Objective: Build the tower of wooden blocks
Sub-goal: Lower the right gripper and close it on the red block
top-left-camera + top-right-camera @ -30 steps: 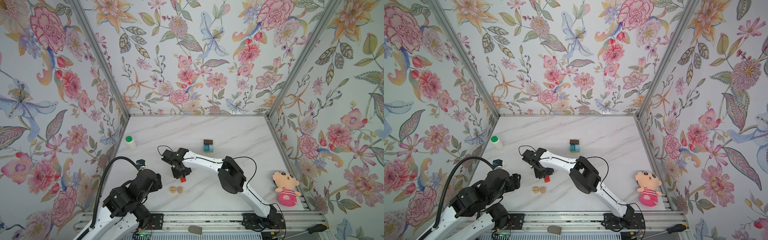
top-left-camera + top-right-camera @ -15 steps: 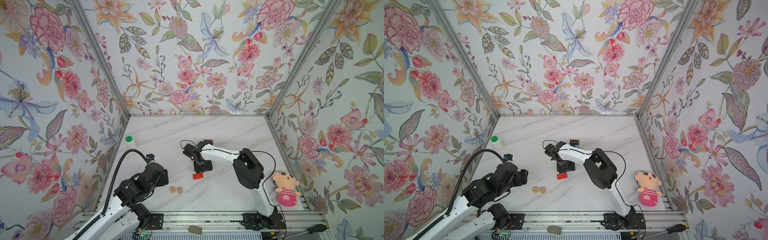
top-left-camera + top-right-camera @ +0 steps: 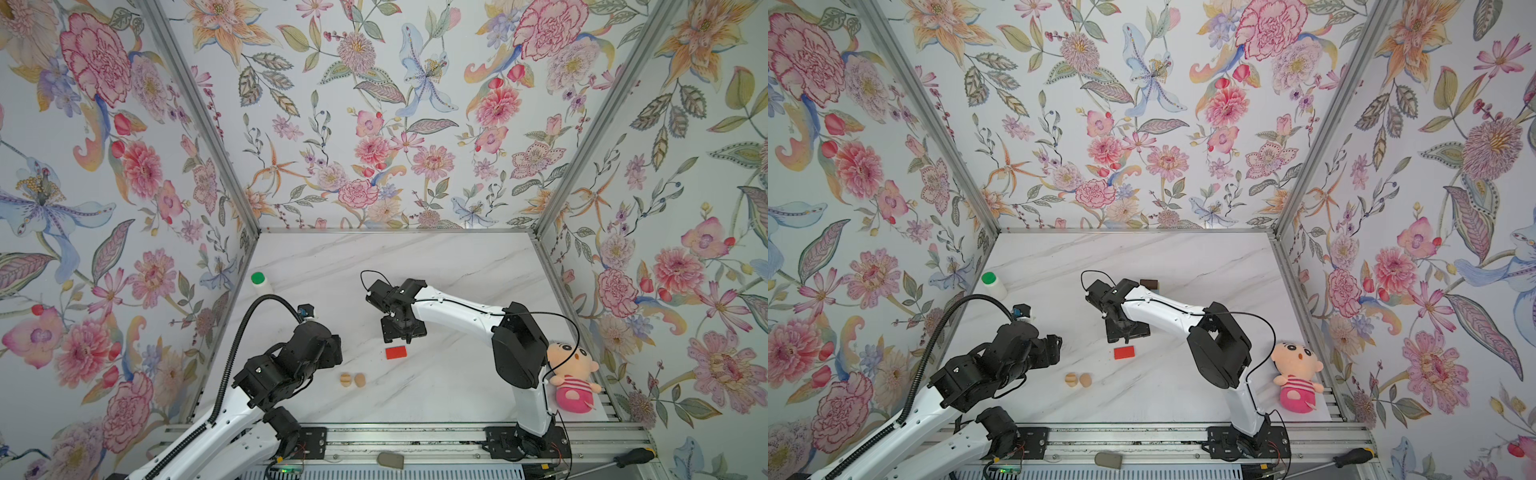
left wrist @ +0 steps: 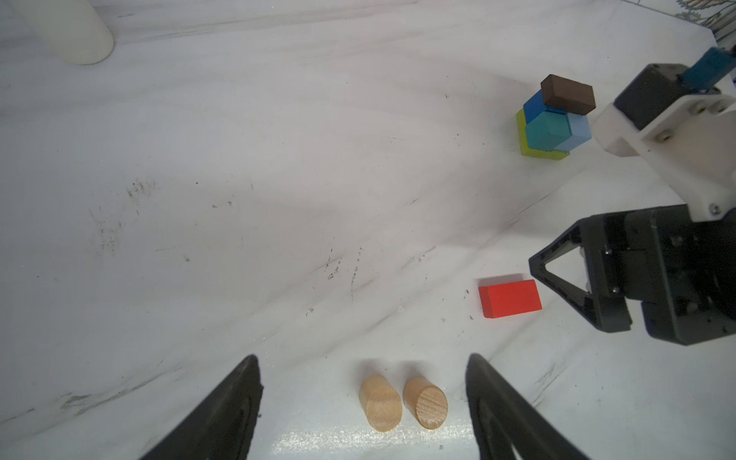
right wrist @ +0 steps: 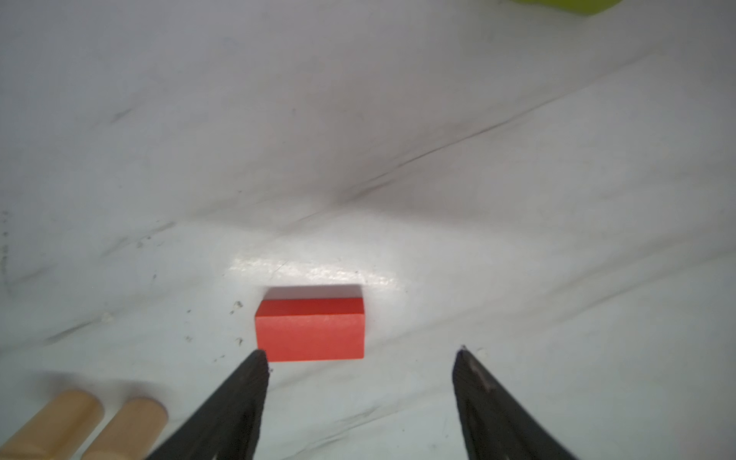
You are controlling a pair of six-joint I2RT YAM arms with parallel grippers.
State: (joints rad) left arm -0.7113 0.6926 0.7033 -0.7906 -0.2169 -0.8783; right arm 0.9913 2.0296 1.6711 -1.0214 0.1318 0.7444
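**A:** Red oblong (image 3: 395, 353), lying flat on the marble surface (image 3: 457, 257), mid-width and toward the front. Its long axis runs left to right in both top views.

**B:** Right pincer (image 5: 360, 353)?

**A:** Fingers spread, pinching nothing. It hangs just behind the oblong. The oblong's long axis runs the same way as the gap between the fingers, and one fingertip is just beside a corner.

**B:** And the tower?

**A:** The block stack (image 4: 547, 129) stands further back and is mostly hidden under the right arm in the top views. There is a flat lime-green block (image 4: 535, 153) at the base, then blue, teal and light-blue cubes, with a dark-brown oblong (image 4: 567, 94) flat on top.

**B:** Left pincer (image 4: 361, 358)?

**A:** Also spread and holding nothing. Two tan cylinders (image 4: 402, 402) lie side by side just ahead of it, round ends toward its camera.

**B:** Room to move?

**A:** Bare marble runs from the stack to the back wall, and between the oblong and the cylinders. A green-capped bottle (image 3: 261, 282) sits at the left edge. A pink plush doll (image 3: 573, 382) lies at the right edge, near the front.
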